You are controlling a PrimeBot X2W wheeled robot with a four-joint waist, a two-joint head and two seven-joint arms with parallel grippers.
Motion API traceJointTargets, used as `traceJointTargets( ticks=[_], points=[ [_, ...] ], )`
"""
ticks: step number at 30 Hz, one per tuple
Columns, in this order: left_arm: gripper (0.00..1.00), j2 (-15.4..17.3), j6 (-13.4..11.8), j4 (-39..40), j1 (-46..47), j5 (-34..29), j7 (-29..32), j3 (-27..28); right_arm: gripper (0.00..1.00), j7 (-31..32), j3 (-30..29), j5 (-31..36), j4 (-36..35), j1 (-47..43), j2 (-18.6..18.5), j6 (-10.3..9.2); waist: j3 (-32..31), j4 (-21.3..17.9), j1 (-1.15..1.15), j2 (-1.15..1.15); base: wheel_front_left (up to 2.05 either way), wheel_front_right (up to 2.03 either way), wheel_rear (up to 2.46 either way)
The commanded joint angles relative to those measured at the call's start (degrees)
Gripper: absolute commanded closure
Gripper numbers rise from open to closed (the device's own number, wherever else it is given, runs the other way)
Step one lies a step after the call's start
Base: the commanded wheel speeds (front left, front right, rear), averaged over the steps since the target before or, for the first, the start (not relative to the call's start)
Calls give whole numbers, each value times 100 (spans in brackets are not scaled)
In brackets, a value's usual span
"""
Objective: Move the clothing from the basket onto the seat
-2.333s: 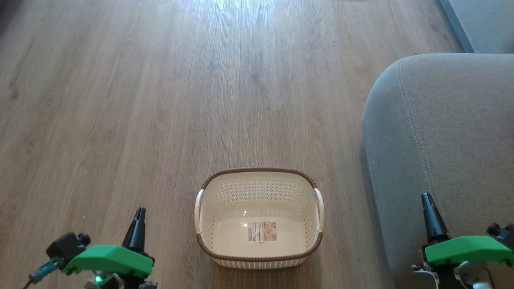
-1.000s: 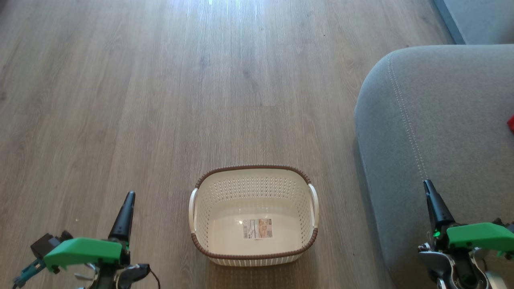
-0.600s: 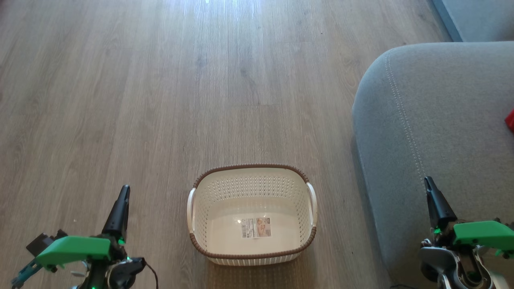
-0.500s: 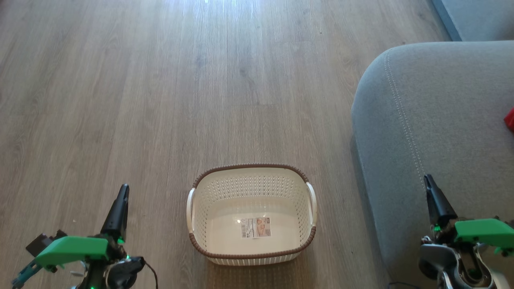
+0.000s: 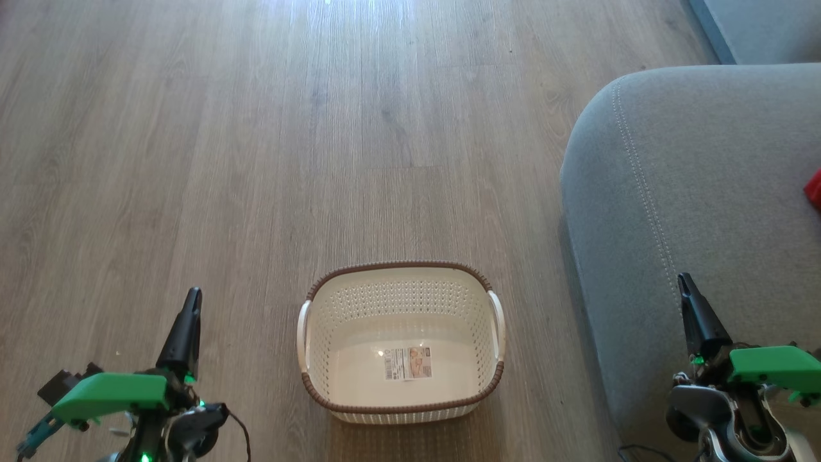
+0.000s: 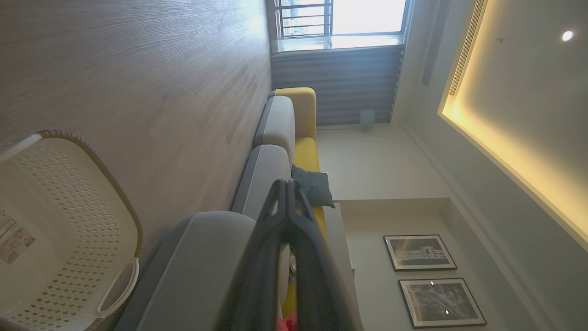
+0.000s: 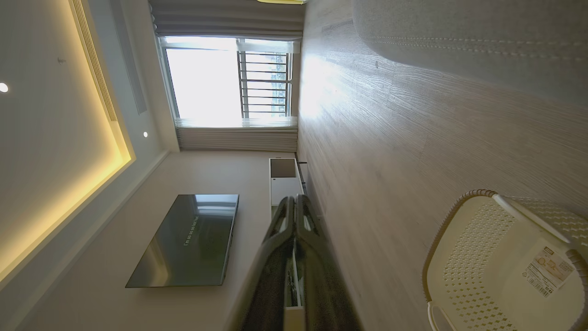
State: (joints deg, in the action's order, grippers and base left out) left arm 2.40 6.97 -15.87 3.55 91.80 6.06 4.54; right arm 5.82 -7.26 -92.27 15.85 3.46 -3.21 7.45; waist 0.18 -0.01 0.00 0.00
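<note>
- Wood-plank floor [image 5: 256, 160]: grey-brown, with window glare noted at the far end.
- Seat [image 5: 705, 179]: large grey cushion with a stitched seam, placed at the robot's right, near the basket but apart from it.
- Basket [image 5: 397, 264]: cream, perforated, brown-rimmed, with white handles. It is stood on the floor between the two grippers, and its bare bottom is seen.
- Left gripper [image 5: 192, 295]: fingers pressed together, nothing gripped, held over the floor left of the basket.
- Right gripper [image 5: 684, 280]: fingers likewise closed, nothing gripped, held over the seat's near edge.
- Clothing [image 5: 814, 190]: a red sliver is seen lying on the seat, cut by the head view's right edge.
- Paper label [image 5: 408, 363]: found on the basket's bottom.
</note>
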Motion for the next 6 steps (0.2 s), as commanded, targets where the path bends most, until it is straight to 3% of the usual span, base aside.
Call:
traceJointTargets(
  ticks=[1, 6],
  points=[
    [100, 48, 52, 181, 265, 37, 43, 198, 100, 49, 96, -8, -183, 270, 14, 3, 0, 1, 0, 0, 0, 0, 0],
    [100, 48, 52, 181, 265, 37, 43, 198, 100, 50, 94, -7, -183, 271, 15, 3, 0, 1, 0, 0, 0, 0, 0]
  ],
)
